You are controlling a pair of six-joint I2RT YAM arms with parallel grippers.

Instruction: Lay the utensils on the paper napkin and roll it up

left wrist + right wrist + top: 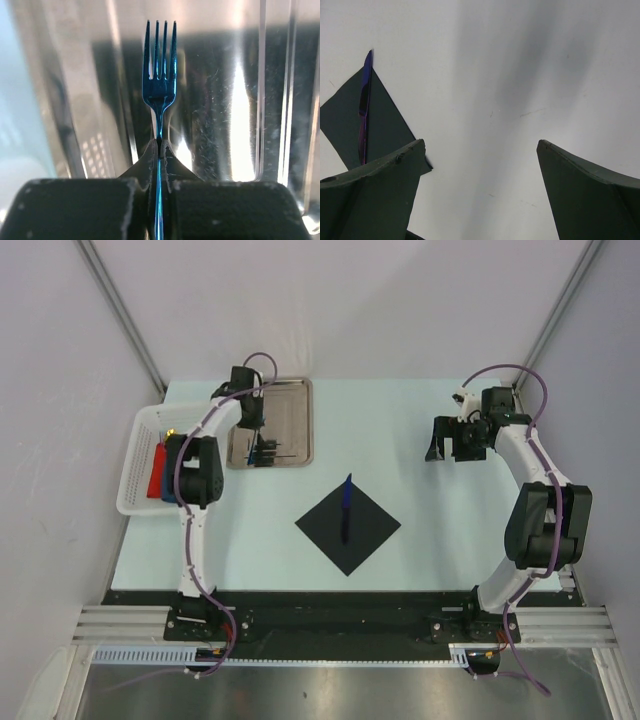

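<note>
- The blue fork (160, 75) showed its tines, neck and a strip of its handle. The rest of its handle was buried between the fingers of the left gripper (159, 146), which were pressed together on it.
- Glare and reflections on the steel tray (240, 100) made it impossible to tell whether the tines touched the tray or hung just above it.
- In the top view the fork was no more than a thin dark line under that gripper, over the tray. The left arm (195, 465) covered the tray's left edge.
- The purple knife (346, 505) lay on the black napkin (370, 525), running from its far corner toward the middle, with its tip poking just past that corner.
- In the right wrist view the napkin was cut off by the frame edge and by one finger, which also hid the knife's near end.
- The right gripper (481, 150) was spread wide with nothing between its fingers, above the bare table (520, 75) and well apart from the napkin.
- A white basket (135, 455) sat at the table's left edge beside the tray. The red and blue pieces (157, 480) in it were partly hidden by the left arm.
</note>
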